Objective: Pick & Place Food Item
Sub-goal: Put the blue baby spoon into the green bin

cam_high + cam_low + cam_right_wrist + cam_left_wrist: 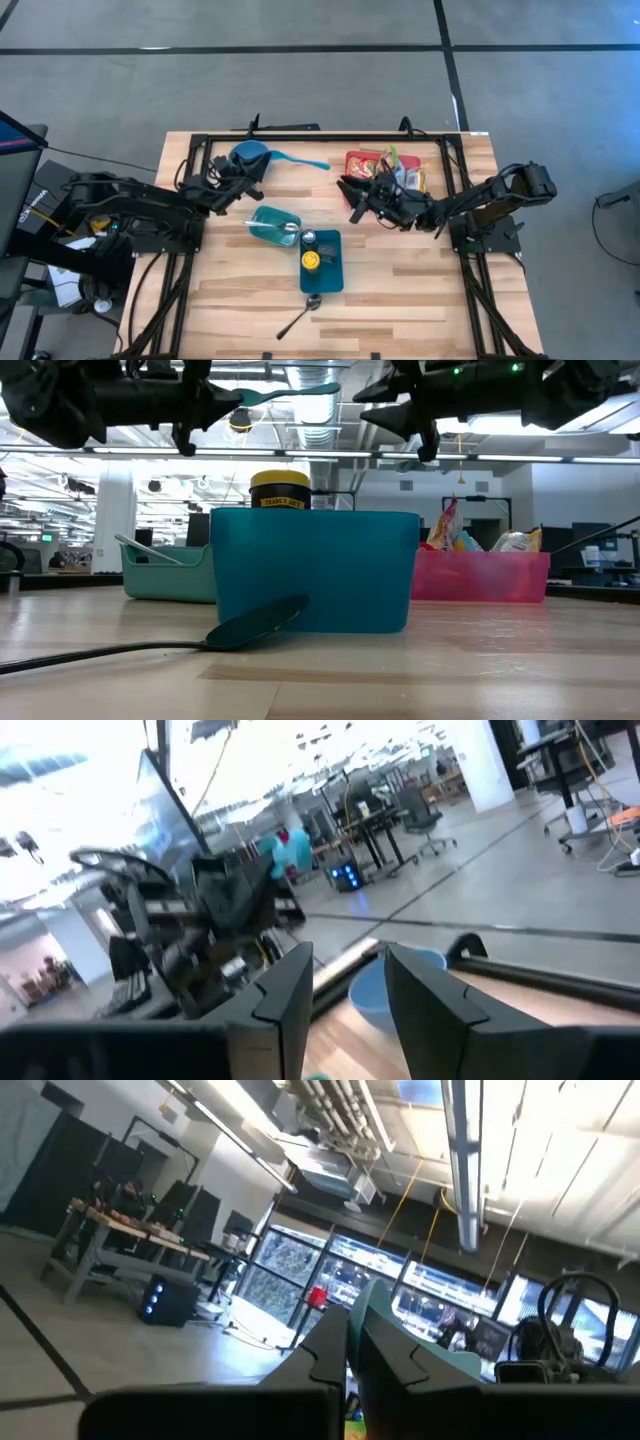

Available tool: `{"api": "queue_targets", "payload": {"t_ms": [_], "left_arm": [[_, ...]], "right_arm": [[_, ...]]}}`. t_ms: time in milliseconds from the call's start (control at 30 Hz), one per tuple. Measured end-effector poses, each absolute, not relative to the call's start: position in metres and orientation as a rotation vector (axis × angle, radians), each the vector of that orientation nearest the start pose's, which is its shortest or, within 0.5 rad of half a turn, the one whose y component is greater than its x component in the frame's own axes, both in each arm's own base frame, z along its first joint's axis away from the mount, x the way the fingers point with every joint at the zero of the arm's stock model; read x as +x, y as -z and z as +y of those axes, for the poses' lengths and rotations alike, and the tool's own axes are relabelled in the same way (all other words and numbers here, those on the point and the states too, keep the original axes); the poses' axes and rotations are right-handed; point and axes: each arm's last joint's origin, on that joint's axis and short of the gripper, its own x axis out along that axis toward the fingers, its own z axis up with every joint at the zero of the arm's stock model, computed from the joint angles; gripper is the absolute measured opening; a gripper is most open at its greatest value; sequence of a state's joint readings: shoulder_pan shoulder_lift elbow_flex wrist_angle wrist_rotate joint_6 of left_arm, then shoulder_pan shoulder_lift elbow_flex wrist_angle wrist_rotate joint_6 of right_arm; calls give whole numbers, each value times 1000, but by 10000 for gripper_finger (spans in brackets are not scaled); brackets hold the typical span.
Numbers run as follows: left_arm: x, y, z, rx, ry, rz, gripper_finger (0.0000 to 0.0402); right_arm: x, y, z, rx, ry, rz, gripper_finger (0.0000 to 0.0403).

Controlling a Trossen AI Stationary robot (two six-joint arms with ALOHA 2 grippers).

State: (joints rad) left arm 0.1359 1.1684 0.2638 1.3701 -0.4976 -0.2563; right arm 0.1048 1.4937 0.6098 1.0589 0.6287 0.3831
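now | r gripper (pixel 352 200) jaws apart, empty, nr pink bin (pixel 366 163) | l gripper (pixel 251 177) closed

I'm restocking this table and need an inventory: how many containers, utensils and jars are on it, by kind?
Containers: 4 (blue round bowl, light teal tray, dark teal rectangular bin, pink basket of snack packets)
Utensils: 3 (dark metal spoon, metal spoon in the light teal tray, teal spoon in the left gripper)
Jars: 1 (yellow-lidded jar)
Total: 8

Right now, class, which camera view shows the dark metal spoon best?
The high view: the whole spoon lies on the table, just below the dark teal bin. The low view shows it edge-on, its bowl resting at that bin, handle running off frame. Neither wrist view shows it.
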Motion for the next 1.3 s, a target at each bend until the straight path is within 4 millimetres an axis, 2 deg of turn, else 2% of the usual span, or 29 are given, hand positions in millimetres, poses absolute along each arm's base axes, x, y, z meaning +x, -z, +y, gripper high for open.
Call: {"api": "queue_targets", "payload": {"t_ms": [367,633,833,1300], "left_arm": [[203,-224,44,-440,-538,-577,4],[224,-231,44,-454,-477,-573,4],[233,-228,45,-459,-479,-552,3],[234,-226,45,-470,-456,-537,3]], "right_arm": [[291,-237,12,397,423,-302,122],[291,-240,13,365,409,-319,122],[291,-242,15,328,407,-329,122],[290,-246,8,330,427,-371,122]]}}
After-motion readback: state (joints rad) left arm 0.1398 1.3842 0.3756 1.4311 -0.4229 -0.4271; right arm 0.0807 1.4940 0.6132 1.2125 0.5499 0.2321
